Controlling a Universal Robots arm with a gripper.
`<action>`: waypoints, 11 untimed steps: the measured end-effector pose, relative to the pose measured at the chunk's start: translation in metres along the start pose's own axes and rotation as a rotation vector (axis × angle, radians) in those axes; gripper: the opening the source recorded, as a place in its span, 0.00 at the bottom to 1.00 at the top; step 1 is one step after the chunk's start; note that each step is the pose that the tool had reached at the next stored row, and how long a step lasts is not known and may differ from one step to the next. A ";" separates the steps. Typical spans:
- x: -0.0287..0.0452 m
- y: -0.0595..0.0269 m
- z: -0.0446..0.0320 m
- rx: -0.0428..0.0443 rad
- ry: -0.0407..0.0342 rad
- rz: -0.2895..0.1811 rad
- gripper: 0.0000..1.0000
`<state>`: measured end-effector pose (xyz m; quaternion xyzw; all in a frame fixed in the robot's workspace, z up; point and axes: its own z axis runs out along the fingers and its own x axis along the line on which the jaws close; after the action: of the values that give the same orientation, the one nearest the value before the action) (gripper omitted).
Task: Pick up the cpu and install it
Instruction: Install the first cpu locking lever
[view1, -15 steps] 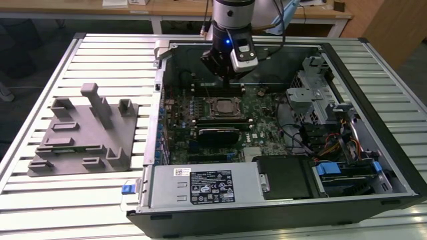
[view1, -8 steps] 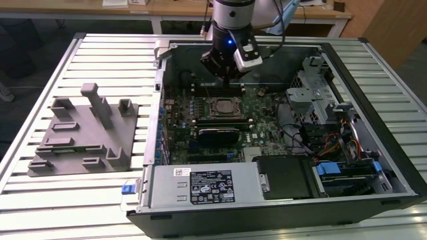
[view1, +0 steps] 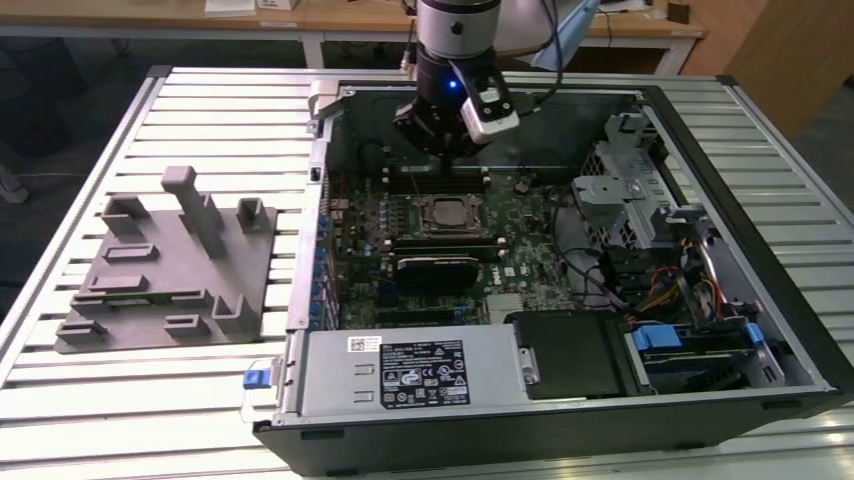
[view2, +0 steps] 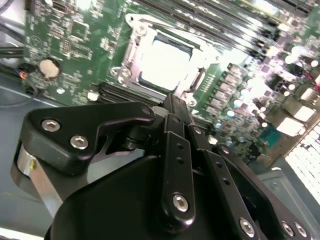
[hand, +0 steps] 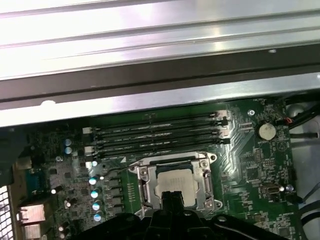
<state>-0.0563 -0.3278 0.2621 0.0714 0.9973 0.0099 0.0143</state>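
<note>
cpu sits in the socket, gripper hangs above with its fingers together

in the exterior view the arm's gripper (view1: 447, 150) hangs inside the open computer case (view1: 747, 330), over the far part of the green motherboard (view1: 521, 240). it is above the board and a little beyond the socket (view1: 445, 212), not touching it as far as i can see.

the cpu (hand: 174, 183) lies flat in the socket frame (hand: 145, 180); its silvery top shows in both wrist views. in the second wrist view the cpu (view2: 162, 65) looks bright and pale, with the metal frame (view2: 131, 47) around it. i cannot tell if the frame is locked down.

the two black fingers (view2: 172, 120) are pressed close together in the second wrist view, with no gap between them and nothing held. their tips are just over the near edge of the socket in that view. in the first wrist view the fingertips (hand: 172, 197) cover a part of the cpu edge.

beside the socket there are the long memory slots (hand: 160, 132), and a round coin battery (hand: 266, 131) is on the board near them.

outside the case, on the slatted metal table (view1: 160, 400), the grey plastic tray (view1: 167, 285) with upright posts stands at the exterior view's left, well apart from the gripper.
</note>
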 end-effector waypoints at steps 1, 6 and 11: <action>0.0026 -0.0004 -0.0001 0.0001 0.0000 0.000 0.11; 0.0059 -0.0008 0.0001 -0.0009 0.0006 -0.030 0.11; 0.0080 -0.0012 0.0004 -0.0023 0.0018 -0.084 0.11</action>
<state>-0.0644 -0.3278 0.2614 0.0294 0.9994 0.0105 0.0139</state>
